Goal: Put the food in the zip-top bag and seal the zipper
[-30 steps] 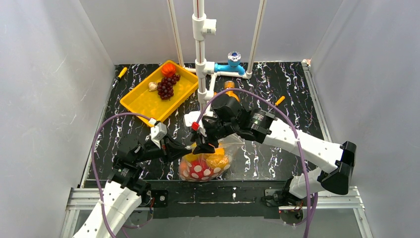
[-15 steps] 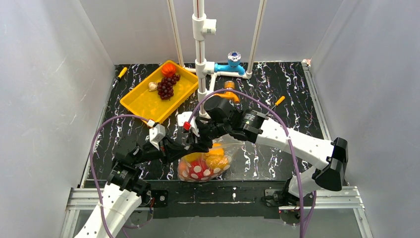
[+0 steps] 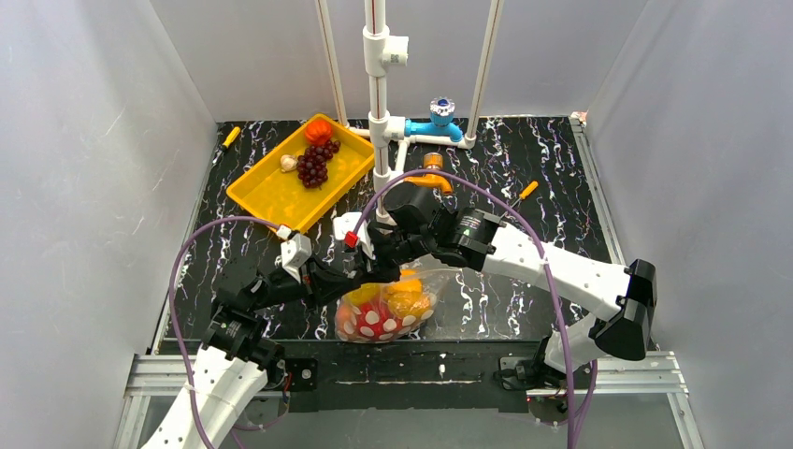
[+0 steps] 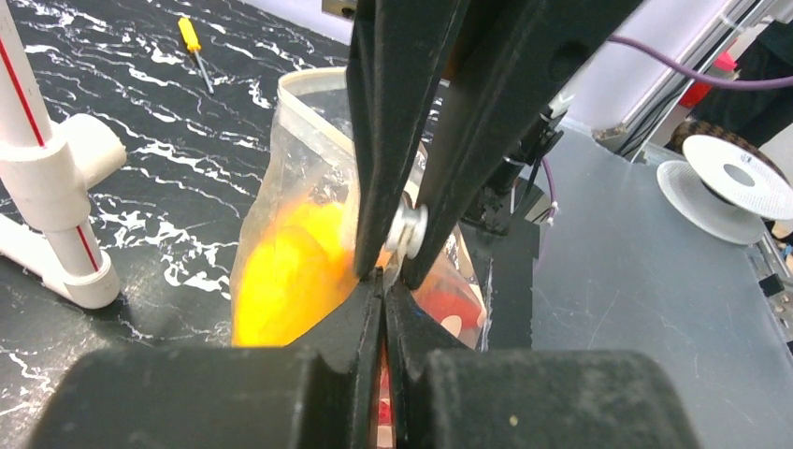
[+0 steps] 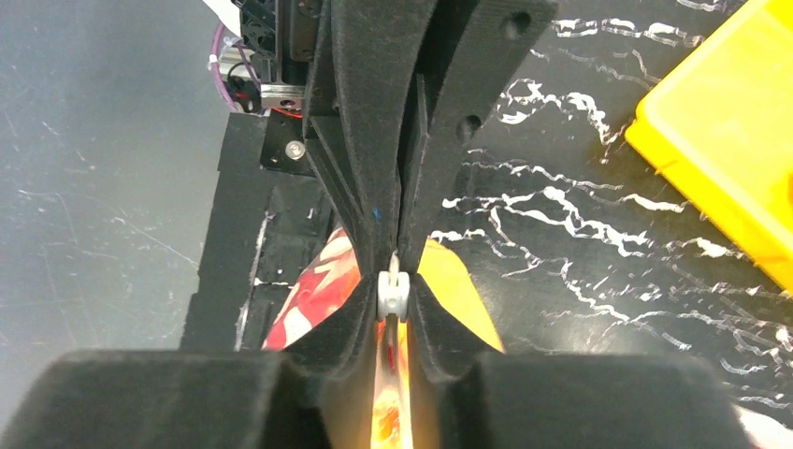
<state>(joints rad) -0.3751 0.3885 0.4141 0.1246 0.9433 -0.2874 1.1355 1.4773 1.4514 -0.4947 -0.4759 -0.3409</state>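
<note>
The zip-top bag [image 3: 385,311] lies near the table's front edge, holding red and yellow-orange food [image 3: 397,304]. My left gripper [image 3: 346,282] is shut on the end of the zipper strip [image 4: 383,277]. My right gripper [image 3: 371,271] is shut on the white zipper slider [image 5: 393,294], tip to tip with the left fingers [image 5: 374,140]. The slider also shows in the left wrist view [image 4: 409,230]. More food sits in the yellow tray [image 3: 271,192]: a red tomato [image 3: 318,130], purple grapes [image 3: 313,165], a white garlic [image 3: 288,163].
A white pipe stand [image 3: 379,112] with a blue tap [image 3: 439,122] rises at the back centre. An orange piece [image 3: 432,170] lies behind my right arm. Small orange-handled tools lie at the back left [image 3: 230,137] and at the right [image 3: 528,190].
My right gripper has closed on the bag's mouth right beside the left gripper. The left gripper has held its place on the bag.
</note>
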